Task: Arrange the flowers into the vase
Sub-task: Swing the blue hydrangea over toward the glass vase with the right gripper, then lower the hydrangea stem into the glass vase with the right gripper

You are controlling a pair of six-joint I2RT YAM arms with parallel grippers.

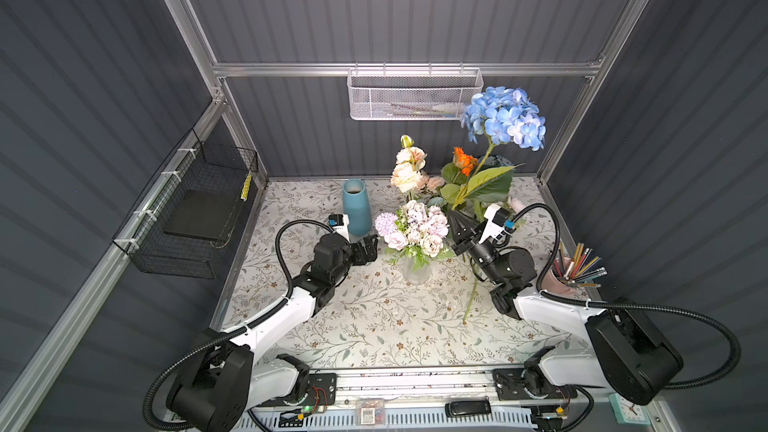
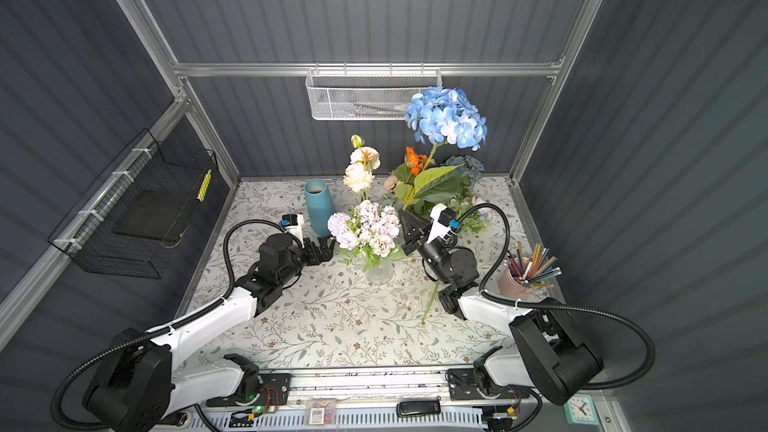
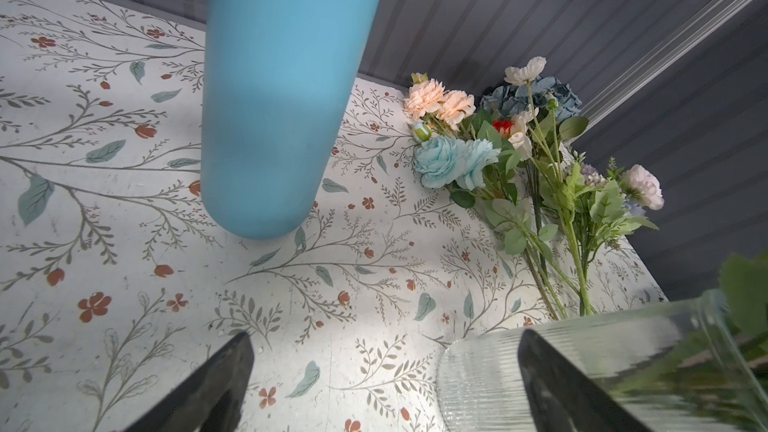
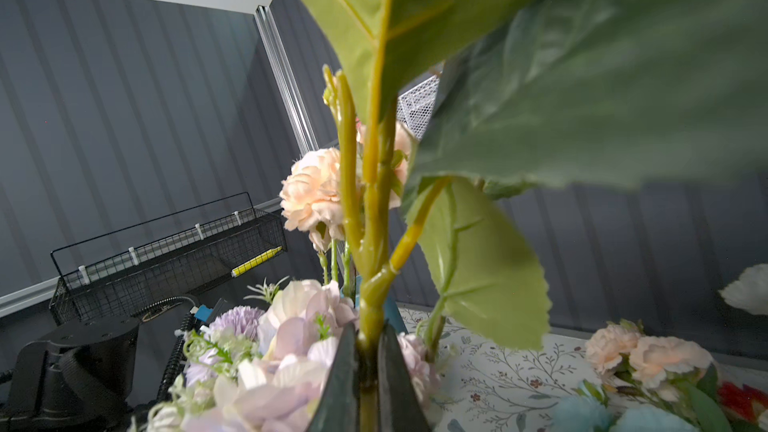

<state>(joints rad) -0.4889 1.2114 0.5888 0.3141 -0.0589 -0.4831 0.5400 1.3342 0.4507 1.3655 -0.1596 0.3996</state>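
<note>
Right tool (image 4: 368,347): clenched on the stem of the blue hydrangea (image 1: 505,116), just below the leaves. This leaves the bare lower end free to thread into a vase mouth.
Where the blue hydrangea is: tilted, with its head high near the back wall and its stem foot down near the bench (image 1: 374,326). It is beside the glass vase (image 1: 417,273), not yet in it.
Glass vase: already holds a lilac-and-cream rose bunch (image 1: 417,228). The mouth looks crowded, so entry may be tight.
Left tool (image 3: 386,334): released, fingers spread wide, one just in front of the vase's ribbed wall. It is probably placed there to steady the vase.
Blue ceramic vase (image 1: 356,207): upright, no flowers in it, behind the left tool.
Loose flowers (image 3: 457,155): peach, pale-blue and white stems lying at the back of the bench, waiting.
Writing: a barcode sticker (image 1: 368,414) on the front rail is too small to read. No brand is legible.
</note>
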